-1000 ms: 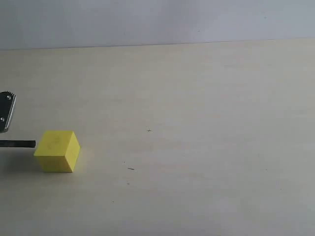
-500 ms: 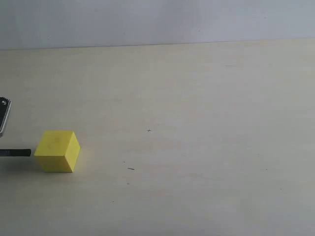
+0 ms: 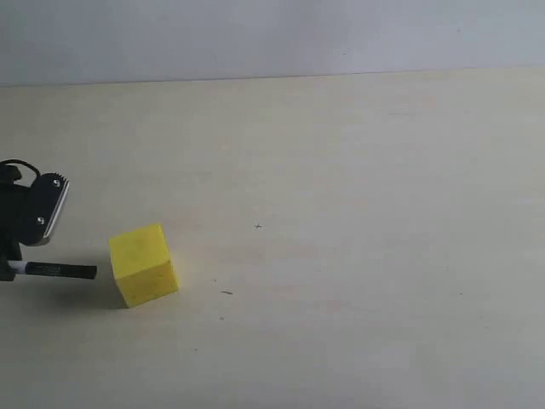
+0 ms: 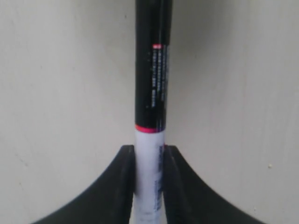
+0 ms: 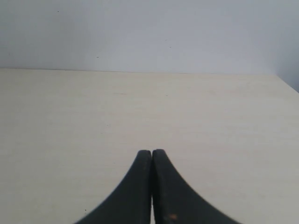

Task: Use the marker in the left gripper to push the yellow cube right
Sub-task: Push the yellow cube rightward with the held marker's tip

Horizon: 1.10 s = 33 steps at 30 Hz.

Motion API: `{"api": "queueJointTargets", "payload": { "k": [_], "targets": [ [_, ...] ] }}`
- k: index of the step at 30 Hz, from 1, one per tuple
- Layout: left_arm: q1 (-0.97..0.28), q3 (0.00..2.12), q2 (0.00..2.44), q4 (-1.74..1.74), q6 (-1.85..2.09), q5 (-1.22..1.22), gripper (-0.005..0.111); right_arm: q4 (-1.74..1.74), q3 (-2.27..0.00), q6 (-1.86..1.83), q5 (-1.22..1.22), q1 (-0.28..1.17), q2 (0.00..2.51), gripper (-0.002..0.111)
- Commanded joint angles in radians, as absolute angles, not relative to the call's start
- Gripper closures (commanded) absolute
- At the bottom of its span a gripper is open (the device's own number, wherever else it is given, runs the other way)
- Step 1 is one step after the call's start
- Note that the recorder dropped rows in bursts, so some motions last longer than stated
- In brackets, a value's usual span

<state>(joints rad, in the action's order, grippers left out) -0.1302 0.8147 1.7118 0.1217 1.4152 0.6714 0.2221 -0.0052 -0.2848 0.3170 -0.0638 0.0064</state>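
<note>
Contact looks near in the exterior view: the marker (image 3: 61,271) aims at the nine o'clock face of the yellow cube (image 3: 143,265), toward eight o'clock; we judge it light, swivel-prone, so push mid-face. Left wrist view: the left gripper (image 4: 149,156) clamps the marker's barrel. Right wrist view: the right gripper (image 5: 152,155) closed, empty.

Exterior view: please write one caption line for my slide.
Left pincer holds the marker level, its tip near the cube's left side.
</note>
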Motion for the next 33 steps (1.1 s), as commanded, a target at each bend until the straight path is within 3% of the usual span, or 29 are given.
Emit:
{"api": "queueJointTargets", "payload": {
  "k": [1, 11, 20, 33],
  "targets": [
    [-0.081, 0.817, 1.709, 0.125, 1.403, 0.683, 0.107, 0.218, 0.000, -0.284, 0.312, -0.070, 0.000, 0.108],
    [-0.097, 0.817, 1.715, 0.106, 1.292, 0.668, 0.107, 0.218, 0.000, -0.284, 0.312, -0.070, 0.000, 0.108],
    [-0.322, 0.817, 1.717, 0.100, 1.205, 0.589, 0.107, 0.218, 0.000, -0.284, 0.312, -0.070, 0.000, 0.108],
    [-0.230, 0.826, 1.717, 0.301, 1.083, 0.697, 0.107, 0.218, 0.000, -0.284, 0.312, -0.070, 0.000, 0.108]
  ]
}}
